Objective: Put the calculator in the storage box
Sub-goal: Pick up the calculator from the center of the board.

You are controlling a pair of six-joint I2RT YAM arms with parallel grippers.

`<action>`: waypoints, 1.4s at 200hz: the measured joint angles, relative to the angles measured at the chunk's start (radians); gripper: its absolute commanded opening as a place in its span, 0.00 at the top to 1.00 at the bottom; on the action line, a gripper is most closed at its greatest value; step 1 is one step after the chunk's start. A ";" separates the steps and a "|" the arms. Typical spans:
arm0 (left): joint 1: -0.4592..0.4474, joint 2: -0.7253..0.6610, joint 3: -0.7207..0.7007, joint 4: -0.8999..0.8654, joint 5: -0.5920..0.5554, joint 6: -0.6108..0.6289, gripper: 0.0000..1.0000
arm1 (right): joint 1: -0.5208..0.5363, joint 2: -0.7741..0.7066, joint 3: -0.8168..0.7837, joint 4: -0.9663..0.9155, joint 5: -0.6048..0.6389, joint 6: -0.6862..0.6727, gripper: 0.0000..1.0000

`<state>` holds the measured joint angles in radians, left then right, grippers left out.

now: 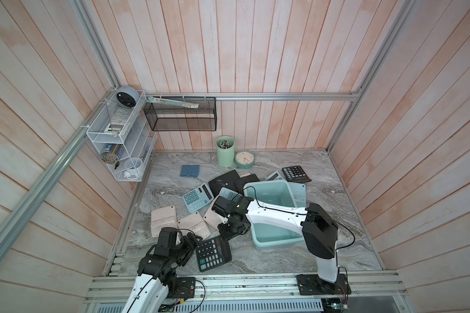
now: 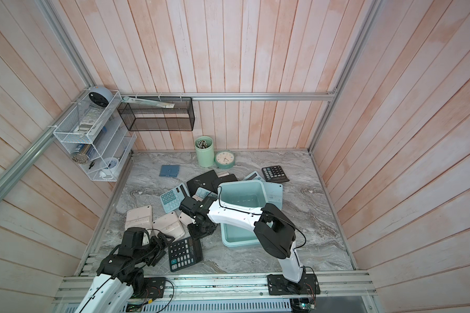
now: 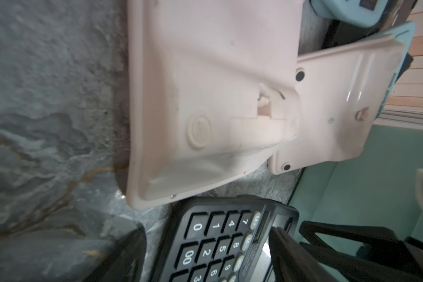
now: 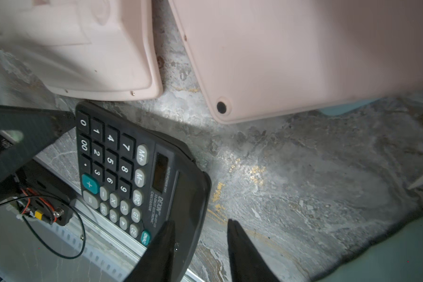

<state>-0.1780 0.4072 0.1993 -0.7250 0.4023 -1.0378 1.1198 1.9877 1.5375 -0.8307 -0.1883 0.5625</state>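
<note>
Left gripper (image 3: 206, 234): near left, fingers spread wide. One finger sits at the calculator's (image 1: 213, 253) corner by the 0 key, and I cannot tell whether it touches.
Calculator: black, face up on the table (image 1: 282, 260), near centre. It lies outside the box (image 1: 274, 230), just left of the box's near corner.
Right gripper (image 4: 200, 221): points down at the calculator's display end, jaws partly apart and pinching nothing. One finger is over the calculator and the other is past its edge, above bare table.
Box: aqua, right of centre, with the right arm (image 1: 272, 214) crossing above it.
Pink calculators (image 1: 163, 219): face down, just beyond the calculator and left of the box.
Blue calculator (image 1: 197, 196): face up, farther back, centre left.
Black pile (image 1: 225, 181): face down, by the box's far left corner.
Far calculator (image 1: 296, 173): black, face up, far right.
Cup (image 1: 225, 151) and clock (image 1: 244, 159): side by side at the far wall.
</note>
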 measured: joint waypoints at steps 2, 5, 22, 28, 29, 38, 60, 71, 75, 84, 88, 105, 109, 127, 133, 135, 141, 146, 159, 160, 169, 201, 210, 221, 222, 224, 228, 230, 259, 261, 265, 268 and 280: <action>0.000 0.000 -0.001 0.002 0.002 0.000 0.20 | 0.000 0.001 0.000 0.000 -0.001 0.002 0.57; 0.000 0.000 -0.003 0.006 0.006 -0.003 0.20 | 0.000 0.003 0.000 0.000 -0.003 0.003 0.57; -0.002 0.000 -0.016 0.037 0.024 -0.014 0.20 | 0.000 0.008 -0.003 0.003 -0.019 0.010 0.57; -0.002 -0.001 -0.021 0.049 0.034 -0.021 0.20 | 0.000 0.008 -0.006 0.007 -0.027 0.012 0.57; -0.002 -0.001 -0.022 0.050 0.035 -0.021 0.20 | 0.000 0.008 -0.007 0.007 -0.027 0.013 0.57; -0.005 -0.001 -0.027 0.061 0.041 -0.027 0.20 | 0.000 0.008 -0.013 0.018 -0.042 0.014 0.57; -0.013 0.000 -0.031 0.073 0.048 -0.042 0.21 | 0.000 0.008 -0.039 0.062 -0.082 0.026 0.59; -0.015 0.000 -0.032 0.076 0.047 -0.048 0.21 | 0.000 0.008 -0.057 0.082 -0.097 0.036 0.62; -0.015 0.002 -0.032 0.078 0.047 -0.049 0.21 | 0.000 0.008 -0.064 0.089 -0.102 0.041 0.63; -0.018 0.005 -0.033 0.084 0.047 -0.055 0.21 | -0.001 0.008 -0.079 0.103 -0.111 0.048 0.66; -0.018 0.006 -0.034 0.086 0.047 -0.056 0.21 | -0.001 0.008 -0.085 0.107 -0.114 0.053 0.68; -0.021 0.011 -0.034 0.091 0.047 -0.059 0.21 | -0.002 0.008 -0.102 0.122 -0.126 0.069 0.70; -0.021 0.011 -0.034 0.091 0.047 -0.059 0.21 | -0.003 0.007 -0.103 0.124 -0.129 0.075 0.70; -0.023 0.011 -0.035 0.092 0.046 -0.059 0.21 | -0.010 0.002 -0.114 0.140 -0.140 0.089 0.71; -0.023 0.011 -0.035 0.093 0.045 -0.059 0.21 | -0.011 -0.001 -0.119 0.146 -0.143 0.092 0.71; -0.024 0.011 -0.035 0.093 0.045 -0.059 0.21 | -0.012 -0.002 -0.122 0.148 -0.143 0.093 0.72; -0.024 0.011 -0.035 0.093 0.045 -0.059 0.21 | -0.014 -0.006 -0.130 0.158 -0.146 0.097 0.73; -0.024 0.011 -0.035 0.093 0.045 -0.059 0.21 | -0.015 -0.011 -0.138 0.168 -0.151 0.100 0.75; -0.024 0.011 -0.036 0.094 0.043 -0.059 0.21 | -0.023 -0.029 -0.161 0.198 -0.167 0.117 0.78; -0.024 0.011 -0.036 0.094 0.043 -0.059 0.21 | -0.023 -0.030 -0.163 0.200 -0.168 0.119 0.78; -0.024 0.011 -0.036 0.095 0.043 -0.059 0.21 | -0.027 -0.043 -0.179 0.225 -0.177 0.125 0.80; -0.024 0.014 -0.036 0.102 0.041 -0.058 0.21 | -0.043 -0.095 -0.250 0.331 -0.211 0.158 0.85; -0.025 0.016 -0.036 0.106 0.039 -0.058 0.21 | -0.048 -0.108 -0.266 0.360 -0.222 0.169 0.87; -0.026 0.018 -0.036 0.111 0.038 -0.058 0.21 | -0.053 -0.121 -0.281 0.396 -0.233 0.176 0.91; -0.026 0.018 -0.036 0.111 0.038 -0.058 0.21 | -0.053 -0.122 -0.282 0.398 -0.234 0.176 0.91; -0.026 0.018 -0.036 0.111 0.038 -0.058 0.21 | -0.054 -0.124 -0.283 0.403 -0.236 0.178 0.92; -0.026 0.018 -0.036 0.112 0.037 -0.058 0.21 | -0.056 -0.127 -0.286 0.412 -0.239 0.179 0.93; -0.026 0.018 -0.036 0.112 0.037 -0.058 0.21 | -0.056 -0.128 -0.288 0.415 -0.240 0.180 0.94; -0.026 0.022 -0.034 0.114 0.034 -0.055 0.20 | -0.062 -0.135 -0.295 0.438 -0.248 0.182 1.00; -0.026 0.022 -0.033 0.114 0.034 -0.054 0.20 | -0.063 -0.136 -0.295 0.438 -0.248 0.182 1.00; -0.026 0.023 -0.031 0.112 0.032 -0.051 0.20 | -0.063 -0.137 -0.295 0.437 -0.248 0.182 1.00; -0.026 0.023 -0.031 0.111 0.032 -0.050 0.20 | -0.063 -0.137 -0.296 0.437 -0.248 0.182 1.00; -0.028 0.023 -0.019 0.096 0.018 -0.031 0.19 | -0.064 -0.148 -0.301 0.438 -0.247 0.181 1.00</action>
<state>-0.2058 0.4301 0.1806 -0.6292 0.4206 -1.0683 1.0554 1.8397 1.2366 -0.3927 -0.4355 0.7437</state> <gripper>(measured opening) 0.807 0.172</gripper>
